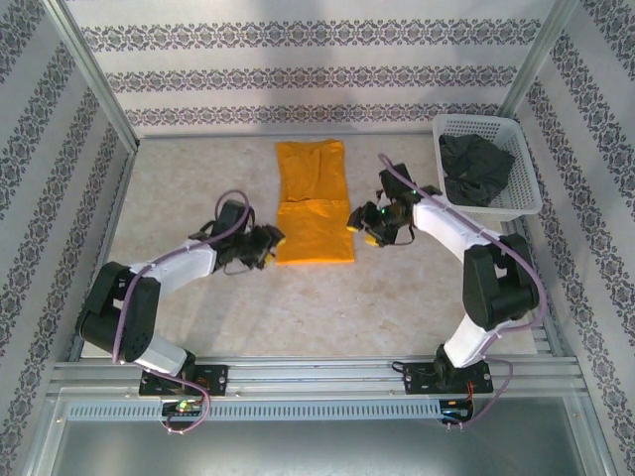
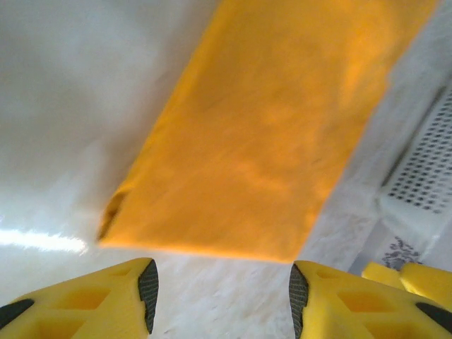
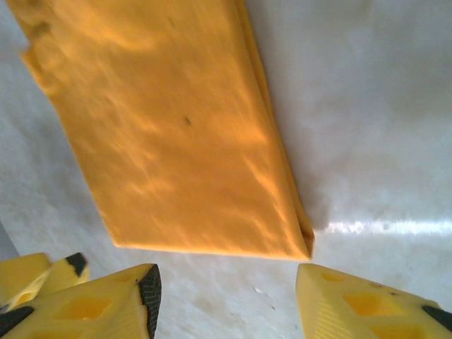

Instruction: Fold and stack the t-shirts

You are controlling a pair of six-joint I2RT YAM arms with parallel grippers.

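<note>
the orange t-shirt (image 1: 314, 203) lay folded on the table (image 1: 198, 169), between the left pincer (image 1: 270, 243) and the right pincer (image 1: 362, 226). the overhead view added the dark grey t-shirt (image 1: 474, 169), bunched in the white basket (image 1: 528, 188) beyond the right pincer. each wrist view showed its jaws apart, gripping nothing, with the shirt's near edge just ahead, untouched.

There were two shirts, one orange t-shirt (image 1: 314, 203) at centre, one dark grey t-shirt (image 1: 474, 169) upper right, one white basket (image 1: 524, 164), two grippers, left gripper (image 1: 273, 241), right gripper (image 1: 362, 226).
</note>
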